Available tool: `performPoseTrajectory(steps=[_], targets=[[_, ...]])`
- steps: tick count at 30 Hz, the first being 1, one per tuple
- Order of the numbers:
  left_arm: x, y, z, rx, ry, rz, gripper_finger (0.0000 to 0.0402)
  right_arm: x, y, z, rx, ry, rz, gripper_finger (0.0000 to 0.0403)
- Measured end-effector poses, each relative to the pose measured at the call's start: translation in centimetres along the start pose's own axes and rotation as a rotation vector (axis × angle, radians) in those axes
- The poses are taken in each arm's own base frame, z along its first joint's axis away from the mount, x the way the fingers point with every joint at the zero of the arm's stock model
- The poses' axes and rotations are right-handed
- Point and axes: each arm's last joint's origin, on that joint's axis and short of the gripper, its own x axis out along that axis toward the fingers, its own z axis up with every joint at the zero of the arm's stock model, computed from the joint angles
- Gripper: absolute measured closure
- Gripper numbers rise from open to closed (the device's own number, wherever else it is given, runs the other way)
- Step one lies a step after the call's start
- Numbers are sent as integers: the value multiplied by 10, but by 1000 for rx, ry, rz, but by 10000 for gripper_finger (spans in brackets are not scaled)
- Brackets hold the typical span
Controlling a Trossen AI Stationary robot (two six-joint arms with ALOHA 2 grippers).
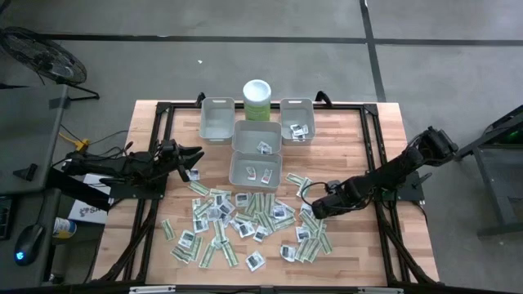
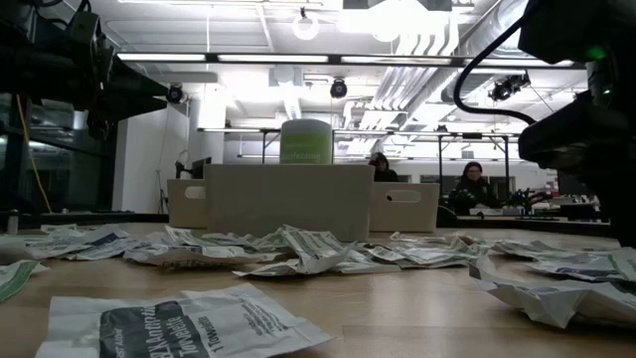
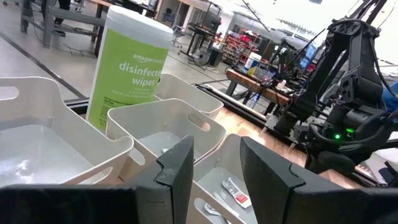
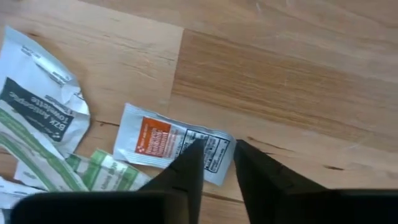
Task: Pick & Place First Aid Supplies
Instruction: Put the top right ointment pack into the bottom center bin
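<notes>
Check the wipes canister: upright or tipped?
Upright. The wipes canister shows its round white lid end-on from overhead, and stands vertical behind the grey bins in the left wrist view.

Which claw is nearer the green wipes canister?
Left. The left claw hangs beside the bins, a short way from the wipes canister; the right claw is low over the packets, farther off.

Bins [image 1: 257, 135]: four, grey, clustered just in front of wipes canister. Wipes canister [image 1: 257, 100]: one. Packets [image 1: 245, 220]: dozens loose on table [image 1: 368, 245] in front of bins, too many to count exactly; few more inside three bins. Robot arms: two.
</notes>
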Motion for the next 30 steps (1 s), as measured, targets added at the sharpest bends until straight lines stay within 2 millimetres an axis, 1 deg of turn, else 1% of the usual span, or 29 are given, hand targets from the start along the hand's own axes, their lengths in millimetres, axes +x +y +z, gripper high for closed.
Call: performPoseTrajectory(steps=[8,11,14,16,19,23,26,30], targets=[[0,0,0,0,0,0,270,0,-1,0,-55,-13,-14,394],[0,0,0,0,0,0,270,-1,-2,1,-75,-30,-3,399],[0,0,0,0,0,0,270,-8,-4,2,-83,-60,37,401],[0,0,0,0,0,0,270,-14,-3,4,-82,-127,83,402],[0,0,0,0,0,0,270,-28,-1,6,-78,-171,151,402],[0,0,0,0,0,0,270,-49,12,9,-142,-197,225,403],[0,0,0,0,0,0,270,-67,26,18,-229,-238,261,403],[0,0,0,0,0,0,270,-93,43,37,-360,-282,304,403]])
